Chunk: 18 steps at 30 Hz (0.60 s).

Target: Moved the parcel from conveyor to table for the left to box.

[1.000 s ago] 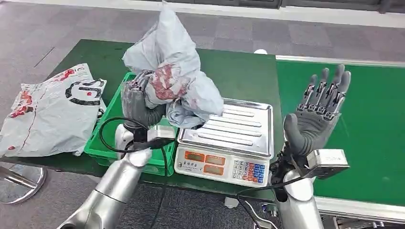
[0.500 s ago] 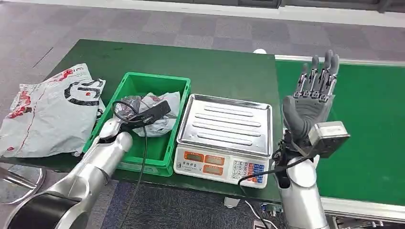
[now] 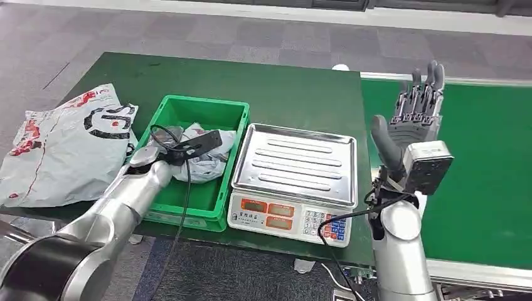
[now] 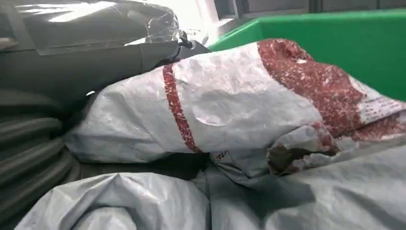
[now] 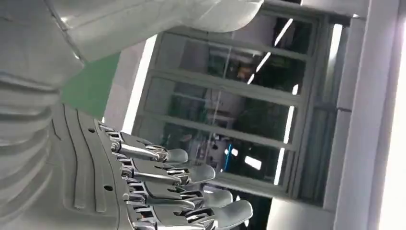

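The left hand [image 3: 164,142] is down in the one green box [image 3: 216,194], touching the grey parcel [image 3: 207,164] there; I cannot tell if its fingers grip. One scale [image 3: 293,164] sits just right. The right hand [image 3: 411,122], fingers wide, is up over the bare conveyor [image 3: 489,169]. One flat bag [image 3: 63,147] hangs off the worktop's [image 3: 301,94] left edge.

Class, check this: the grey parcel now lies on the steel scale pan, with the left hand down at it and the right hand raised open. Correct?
Not quite. The head view shows the grey parcel in the green crate, not on the scale pan. The left hand is down at it; the right hand is raised open.
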{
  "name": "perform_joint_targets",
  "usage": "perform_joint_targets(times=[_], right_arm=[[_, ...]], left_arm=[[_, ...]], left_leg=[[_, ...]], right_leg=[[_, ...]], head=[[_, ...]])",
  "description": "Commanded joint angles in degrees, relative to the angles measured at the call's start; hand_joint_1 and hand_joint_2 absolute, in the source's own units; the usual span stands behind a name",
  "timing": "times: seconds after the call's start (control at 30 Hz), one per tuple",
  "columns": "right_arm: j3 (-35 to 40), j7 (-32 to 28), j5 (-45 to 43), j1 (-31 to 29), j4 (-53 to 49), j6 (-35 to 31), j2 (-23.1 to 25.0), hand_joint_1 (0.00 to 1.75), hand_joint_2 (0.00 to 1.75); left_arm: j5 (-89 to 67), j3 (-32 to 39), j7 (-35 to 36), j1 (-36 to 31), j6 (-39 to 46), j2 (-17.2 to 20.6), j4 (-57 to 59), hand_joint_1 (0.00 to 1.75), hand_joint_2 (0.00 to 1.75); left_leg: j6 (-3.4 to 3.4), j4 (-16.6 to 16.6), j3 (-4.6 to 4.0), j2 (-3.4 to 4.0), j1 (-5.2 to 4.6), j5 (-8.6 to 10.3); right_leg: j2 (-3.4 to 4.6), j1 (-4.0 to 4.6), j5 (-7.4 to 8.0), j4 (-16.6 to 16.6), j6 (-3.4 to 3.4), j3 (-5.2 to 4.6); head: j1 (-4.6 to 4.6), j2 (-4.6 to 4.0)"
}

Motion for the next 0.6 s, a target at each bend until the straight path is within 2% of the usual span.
perform_joint_targets(times=[0.03,0.07,0.13,0.2,0.23,0.27,0.33,0.37,0.43,0.53,0.6], right_arm=[[-3.87,0.16,0.09,-1.89,3.37,-0.28,1.85,0.00,1.75],[-3.94,0.16,0.09,-1.69,3.16,-0.35,1.87,0.00,1.75],[-3.94,0.16,0.09,-1.69,3.16,-0.35,1.87,0.00,1.75],[-4.09,0.13,-0.12,-1.24,2.66,-0.40,1.80,0.00,1.75],[-4.06,0.11,-0.47,-1.10,2.55,-0.21,1.76,0.00,1.75],[-3.84,0.03,-0.71,-1.13,2.69,0.01,1.68,0.00,1.75],[-3.20,-0.19,-1.02,-1.69,3.54,0.40,1.63,0.00,1.75],[-2.67,-0.28,-1.15,-2.33,4.51,0.49,1.63,0.00,1.75],[-2.21,-0.57,-1.50,-2.96,5.73,0.43,1.56,0.00,1.75],[-1.85,-1.73,-2.63,-3.64,7.60,0.03,1.09,0.00,1.75],[-1.81,-2.35,-3.02,-3.80,8.17,-0.22,0.70,0.00,1.75]], left_arm=[[3.75,6.24,-6.29,-2.31,9.85,-0.68,1.90,0.00,1.75],[5.94,8.36,-9.57,-1.51,13.24,-1.30,0.43,0.00,1.75],[5.94,8.36,-9.57,-1.51,13.24,-1.30,0.43,0.00,1.75],[10.96,12.42,-16.88,-0.19,18.63,-2.37,-2.28,0.00,1.75],[15.82,15.84,-23.23,0.94,22.25,-3.18,-4.74,0.00,1.75],[19.70,17.99,-29.40,2.10,26.05,-3.86,-7.30,0.00,0.00],[27.28,20.94,-38.22,4.28,30.60,-4.78,-11.57,0.00,0.00],[31.23,20.95,-42.17,5.49,30.31,-4.78,-13.45,0.00,0.00],[34.57,20.74,-46.16,7.25,32.17,-5.03,-16.45,0.00,0.00],[43.97,20.64,-51.81,9.67,28.10,-6.17,-21.49,0.00,0.00],[49.18,18.21,-52.98,10.91,24.84,-6.29,-24.83,0.00,0.00]], left_leg=[[0.11,-0.02,0.10,0.00,0.05,-0.05],[0.09,0.00,0.06,0.01,0.05,-0.04],[0.08,0.00,0.05,-0.03,0.05,-0.03],[0.09,-0.03,0.07,-0.04,0.02,-0.02],[0.06,-0.01,0.03,-0.06,0.04,-0.02],[0.10,-0.04,0.08,-0.11,0.03,-0.02],[0.10,-0.03,0.07,-0.08,0.05,-0.03],[0.07,-0.02,0.03,-0.02,0.01,-0.02],[0.13,-0.10,0.20,0.08,0.02,-0.06],[0.08,-0.06,0.12,0.07,-0.01,-0.04],[0.08,-0.04,0.09,0.04,0.03,-0.04]], right_leg=[[-0.01,0.08,-0.02,-0.07,-0.16,0.12],[0.00,0.08,-0.01,-0.06,-0.13,0.09],[-0.04,0.08,-0.02,-0.05,-0.13,0.09],[-0.05,0.05,-0.02,-0.06,-0.13,0.10],[-0.06,0.05,-0.01,-0.05,-0.10,0.07],[-0.11,0.06,-0.03,-0.09,-0.14,0.14],[-0.11,0.08,-0.02,-0.10,-0.13,0.13],[-0.03,0.03,0.00,-0.06,-0.08,0.05],[0.08,0.06,0.00,-0.16,-0.17,0.19],[0.07,0.01,0.00,-0.07,-0.11,0.10],[0.04,0.06,0.01,-0.08,-0.12,0.10]], head=[[0.00,0.00],[0.00,0.00],[0.00,0.00],[0.00,0.00],[0.00,0.00],[0.02,0.00],[0.00,0.00],[0.02,0.00],[0.02,0.00],[0.02,0.00],[0.00,0.00]])
